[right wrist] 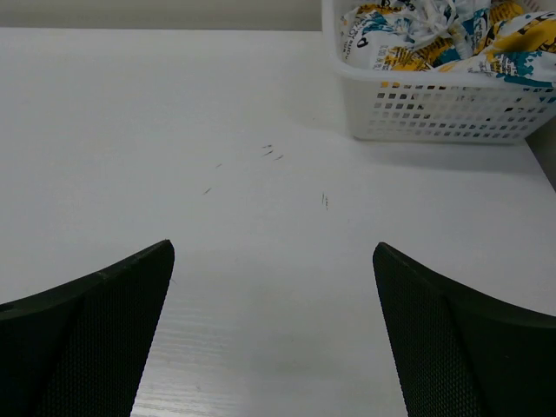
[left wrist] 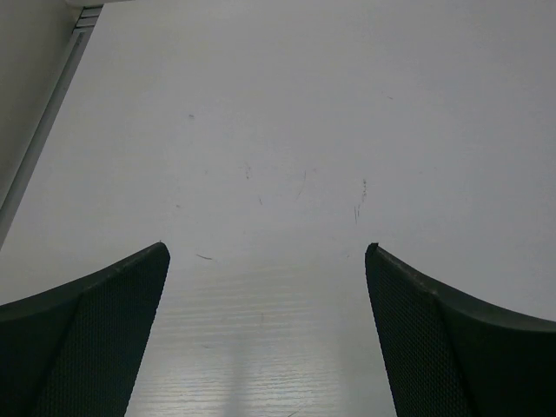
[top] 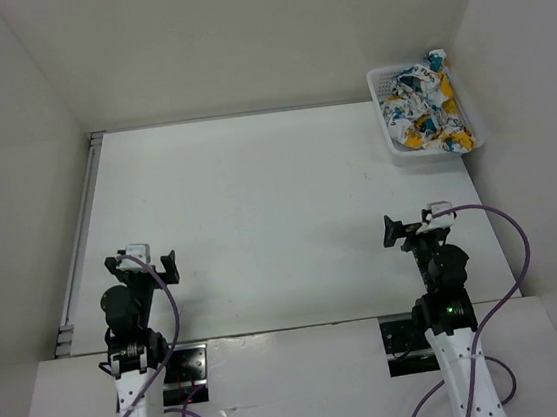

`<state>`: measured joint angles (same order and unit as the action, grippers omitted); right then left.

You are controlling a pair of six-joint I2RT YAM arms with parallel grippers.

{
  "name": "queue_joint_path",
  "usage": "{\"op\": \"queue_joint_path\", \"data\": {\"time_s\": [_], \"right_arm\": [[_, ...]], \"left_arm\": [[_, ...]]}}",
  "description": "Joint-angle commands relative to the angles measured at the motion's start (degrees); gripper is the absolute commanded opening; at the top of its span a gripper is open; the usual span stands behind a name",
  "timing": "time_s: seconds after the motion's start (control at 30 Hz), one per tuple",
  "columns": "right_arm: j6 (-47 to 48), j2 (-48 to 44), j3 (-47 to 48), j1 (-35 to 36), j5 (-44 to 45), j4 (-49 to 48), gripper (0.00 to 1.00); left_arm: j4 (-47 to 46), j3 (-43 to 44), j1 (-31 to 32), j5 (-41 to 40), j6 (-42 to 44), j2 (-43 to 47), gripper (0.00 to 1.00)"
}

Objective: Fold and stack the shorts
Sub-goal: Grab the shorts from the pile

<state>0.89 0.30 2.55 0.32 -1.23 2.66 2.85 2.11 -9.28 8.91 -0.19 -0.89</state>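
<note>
The left end effector (top: 152, 267) and right end effector (top: 408, 229) are hovering with fingers spread, empty. The right should be pinching only the topmost shorts (top: 424, 107) in the basket (top: 376, 84).

Robot lab test cell: bare white table (top: 259, 211) boxed by plain white panels (top: 238, 32) on 3 sides; left arm (top: 130, 321), right arm (top: 445, 275) bolted at near edge; mesh basket (top: 381, 116) in far-right corner.

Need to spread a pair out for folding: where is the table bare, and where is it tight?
Bare: the table from the left-edge rail across to the mesh basket, widest in the middle ahead of the left arm and right arm. Crowded: only the far right corner, where that basket, heaped with shorts, stands by the wall.
</note>
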Motion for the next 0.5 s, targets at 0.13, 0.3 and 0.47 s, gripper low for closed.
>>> {"op": "queue_joint_path", "data": {"time_s": [0.13, 0.3, 0.47], "right_arm": [[-0.7, -0.2, -2.5, -0.3, 0.7, -2.1, 1.0], [0.2, -0.2, -2.5, -0.3, -2.9, -2.1, 1.0], [86.1, -0.2, 2.4, -0.3, -48.7, 16.1, 1.0]], "left_arm": [[-1.8, -1.4, 0.0, 2.1, 0.2, 0.8, 1.0], [2.9, 0.8, 0.0, 24.9, 0.2, 0.8, 1.0], [6.7, 1.5, 0.0, 46.1, 0.2, 0.8, 1.0]]}}
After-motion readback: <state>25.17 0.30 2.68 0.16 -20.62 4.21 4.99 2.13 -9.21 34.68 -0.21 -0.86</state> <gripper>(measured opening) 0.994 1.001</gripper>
